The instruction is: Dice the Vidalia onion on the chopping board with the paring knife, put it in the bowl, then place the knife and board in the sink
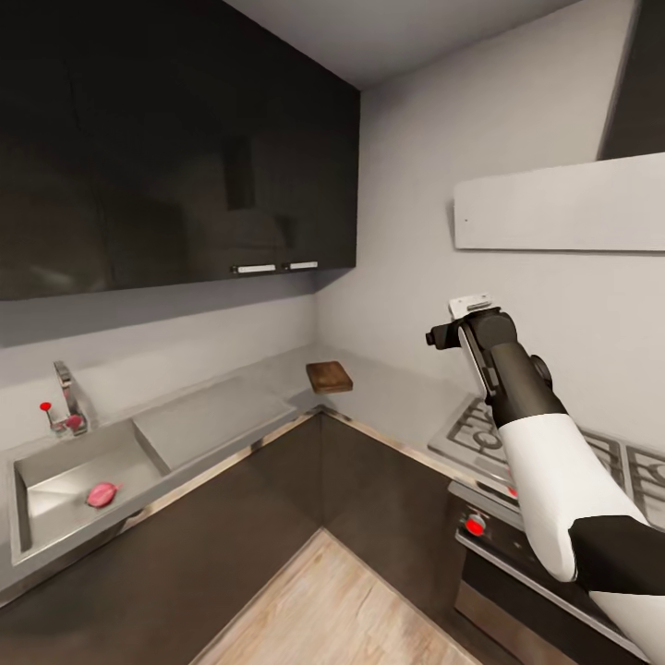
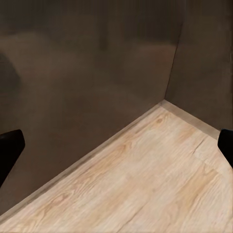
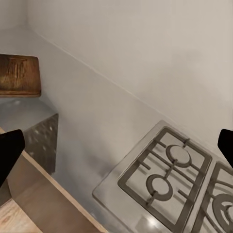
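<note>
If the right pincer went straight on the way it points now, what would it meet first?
Probably the grey countertop between the chopping board and the hob, though depth is unclear. The right pincer is open.

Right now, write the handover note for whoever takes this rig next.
Right gripper: raised at the wall above the steel hob, fingers spread, empty.
Left gripper: fingers wide apart, empty, pointed at the pale wood floor.
Small pinkish-red Vidalia onion: lying in the rectangular stainless steel sink, near the chrome tap.
Dark brown wooden chopping board: in the corner of the grey countertop.
Done: nothing. Left: lift the onion out, dice it, bowl it, then put knife and board in the sink.
</note>
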